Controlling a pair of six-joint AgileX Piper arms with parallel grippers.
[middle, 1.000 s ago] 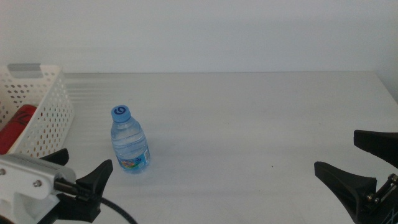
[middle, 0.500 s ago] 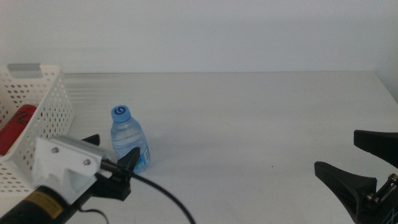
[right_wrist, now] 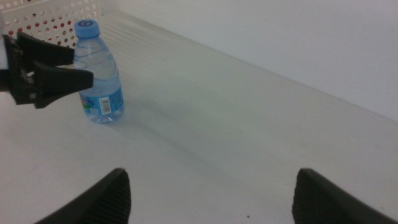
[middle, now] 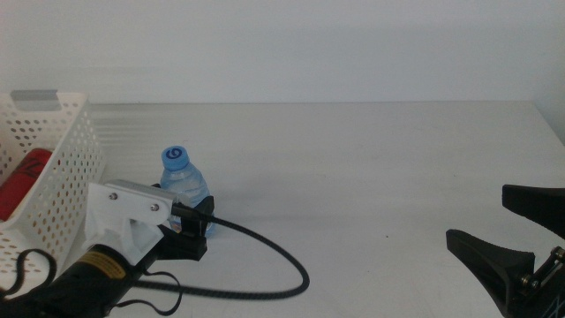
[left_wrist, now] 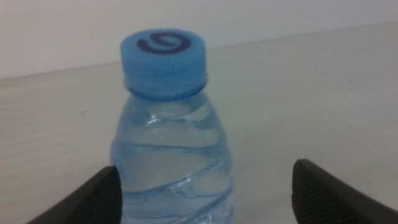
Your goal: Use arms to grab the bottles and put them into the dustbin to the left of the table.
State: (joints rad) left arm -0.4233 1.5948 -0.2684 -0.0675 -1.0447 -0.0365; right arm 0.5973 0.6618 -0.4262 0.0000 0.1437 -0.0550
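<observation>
White surface (middle: 371,168) runs wide and bare under a pale wall. At 9 o'clock in the middle view the perforated dustbin (middle: 66,168) holds a red can (middle: 25,179). Just right of it, the left gripper (middle: 190,221) reaches the water bottle (middle: 184,181); its wrist view shows the fingers (left_wrist: 93,199) spread either side of the bottle, one close beside it. At 4 o'clock the right gripper (middle: 521,234) waits, fingers spread.
</observation>
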